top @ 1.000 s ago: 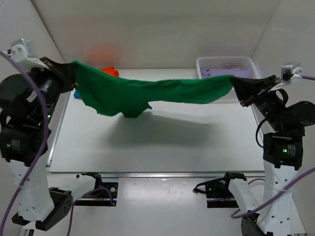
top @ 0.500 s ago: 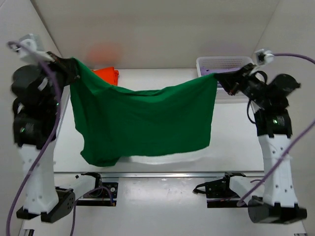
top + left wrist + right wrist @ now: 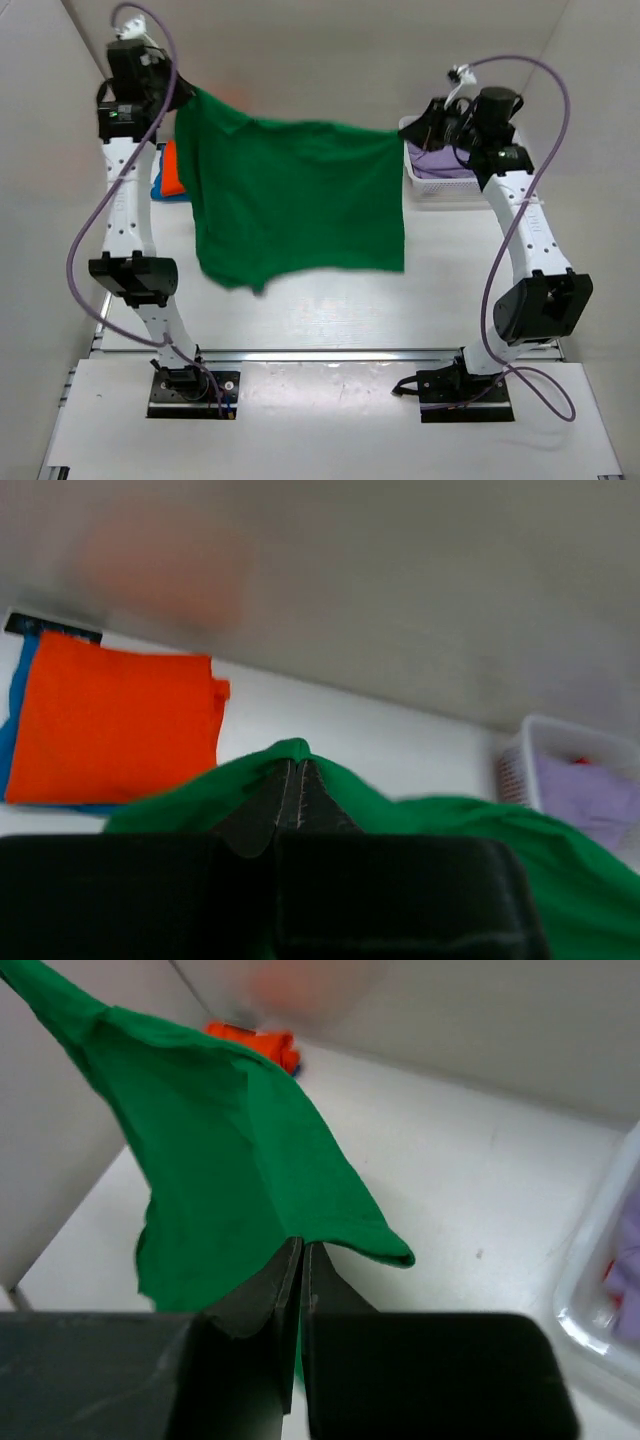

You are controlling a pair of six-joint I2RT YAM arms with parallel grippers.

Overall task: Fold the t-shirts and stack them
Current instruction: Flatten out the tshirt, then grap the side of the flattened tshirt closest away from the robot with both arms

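Note:
A bright green t-shirt (image 3: 295, 195) hangs spread in the air above the table, stretched between both raised arms. My left gripper (image 3: 185, 95) is shut on its upper left corner, and in the left wrist view the green cloth (image 3: 420, 825) bunches over the closed tips (image 3: 293, 765). My right gripper (image 3: 412, 128) is shut on the upper right corner; the cloth (image 3: 230, 1160) trails away from its tips (image 3: 301, 1245). An orange t-shirt (image 3: 110, 720), folded into a rectangle, lies on a blue one (image 3: 18, 695) at the table's back left.
A white basket (image 3: 440, 180) with purple cloth (image 3: 585, 795) stands at the table's back right. White walls enclose the table on the left, back and right. The table's near edge runs along a metal rail (image 3: 330, 352).
Both arms have come down and moved toward the back. The green shirt, first stretched as a narrow band, now hangs down as a wide flat sheet.

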